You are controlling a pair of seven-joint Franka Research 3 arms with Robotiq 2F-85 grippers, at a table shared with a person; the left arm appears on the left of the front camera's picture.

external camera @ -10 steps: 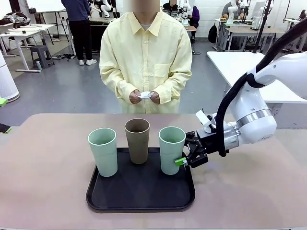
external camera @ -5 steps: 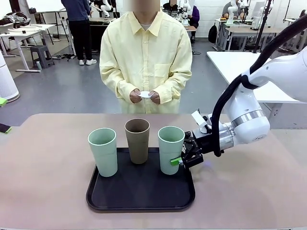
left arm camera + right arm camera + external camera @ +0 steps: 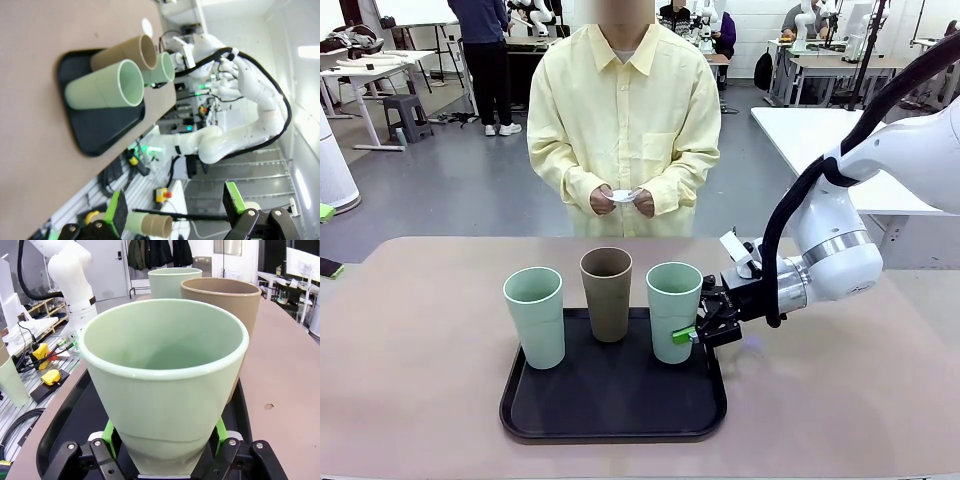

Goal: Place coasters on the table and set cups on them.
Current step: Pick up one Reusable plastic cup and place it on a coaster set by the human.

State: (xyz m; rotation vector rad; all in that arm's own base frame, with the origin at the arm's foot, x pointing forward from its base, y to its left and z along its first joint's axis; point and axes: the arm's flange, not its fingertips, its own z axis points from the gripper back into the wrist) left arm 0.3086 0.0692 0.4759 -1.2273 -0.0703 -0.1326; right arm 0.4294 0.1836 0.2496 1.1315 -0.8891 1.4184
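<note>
my right tool is clamped on the green cup at the right edge of the black tray. my left tool stands apart.

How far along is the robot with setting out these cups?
Done: one coaster lies on the table, and the brown cup, left mint cup and right mint cup all stand on the black tray. In hand: the right pincer grips the right mint cup low down; the person holds a white coaster. Left: laying coasters, setting each cup on one.
</note>
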